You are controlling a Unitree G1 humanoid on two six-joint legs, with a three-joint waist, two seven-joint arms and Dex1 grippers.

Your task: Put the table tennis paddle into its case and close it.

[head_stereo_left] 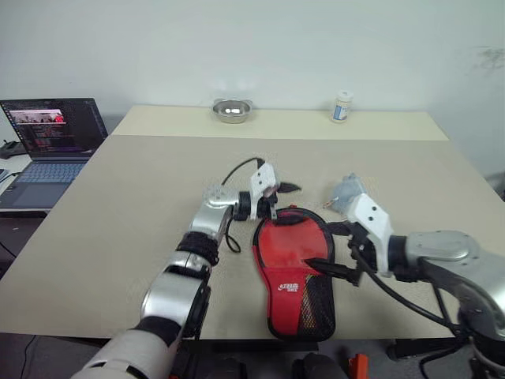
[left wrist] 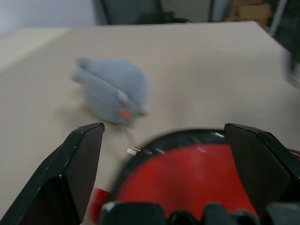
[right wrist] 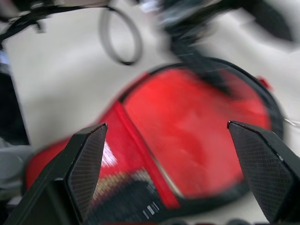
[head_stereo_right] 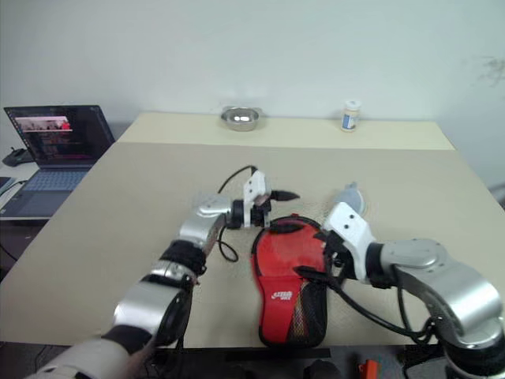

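Red case (head_stereo_left: 296, 268) on table, left hand (head_stereo_left: 278, 196) and right hand (head_stereo_left: 330, 249) spread wide above it

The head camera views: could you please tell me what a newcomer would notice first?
The red paddle-shaped fabric case with black mesh and zipper rim lies near the table's front edge, between the open left gripper and open right gripper. A grey plush toy sits just behind the right gripper, and a small steel bowl at the far edge.

The case (head_stereo_left: 296, 272) is soft red cloth with a black mesh part and a black fabric rim. The table (head_stereo_left: 142, 205) is matt and smooth. At 12 o'clock, the bowl (head_stereo_left: 232, 110) is shiny metal.
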